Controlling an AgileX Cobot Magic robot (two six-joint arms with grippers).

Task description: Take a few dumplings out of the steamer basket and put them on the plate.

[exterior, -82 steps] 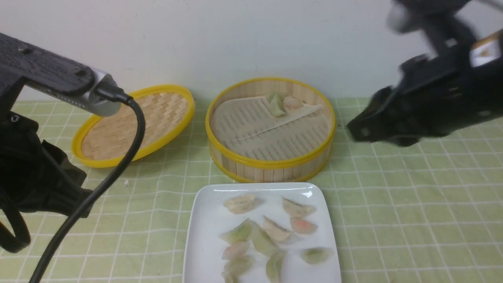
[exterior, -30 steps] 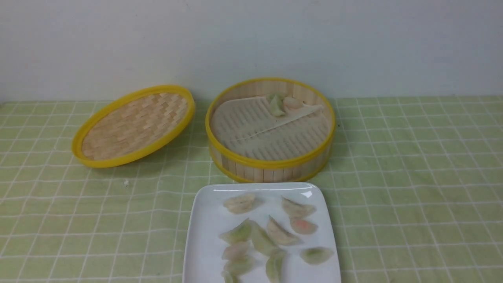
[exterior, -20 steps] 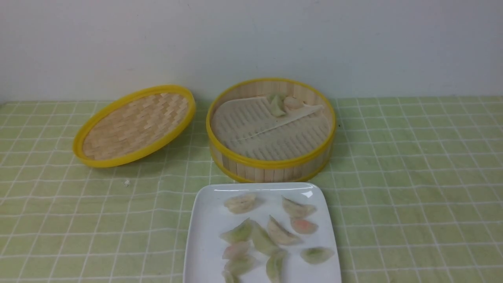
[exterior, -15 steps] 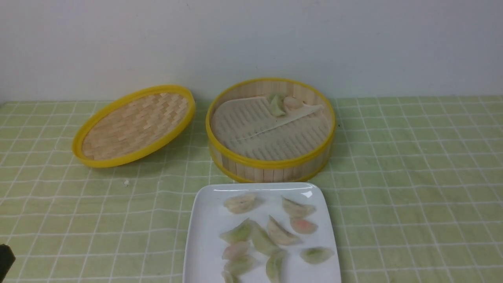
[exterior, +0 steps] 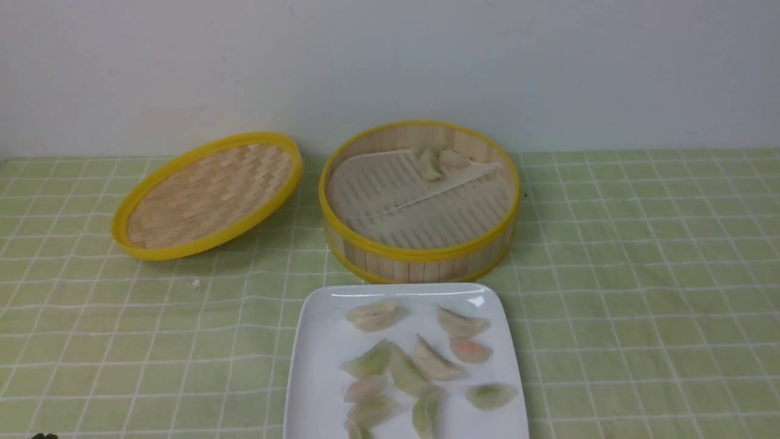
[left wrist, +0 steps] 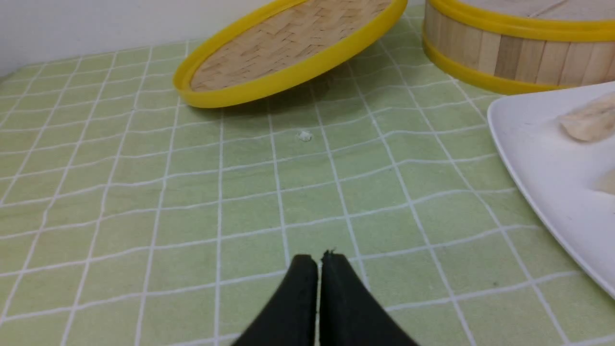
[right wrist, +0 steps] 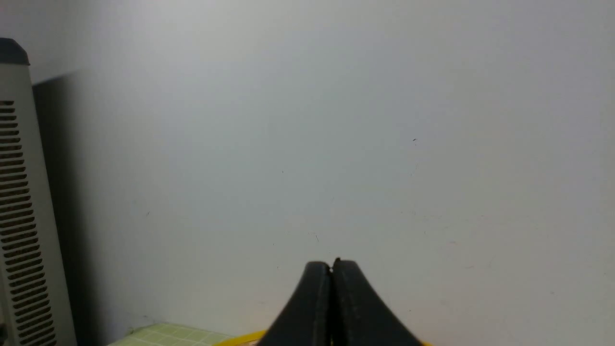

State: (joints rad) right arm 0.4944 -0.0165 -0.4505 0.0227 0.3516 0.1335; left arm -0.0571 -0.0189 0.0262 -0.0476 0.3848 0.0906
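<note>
Low over the green checked cloth (left wrist: 144, 192), left gripper (left wrist: 318, 262) has its fingers pressed together, nothing between them. Right gripper (right wrist: 331, 269) is pinched closed too, empty, facing the wall (right wrist: 336, 120). Seen from the front: steamer basket (exterior: 419, 253) at 12 o'clock of the plate (exterior: 317, 372), just beside its far edge. Two dumplings (exterior: 439, 161) sit against the basket's far wall on the liner (exterior: 414, 207); about ten more are on the plate. Woven lid (exterior: 207, 194) is at the basket's 9 o'clock, tilted.
</note>
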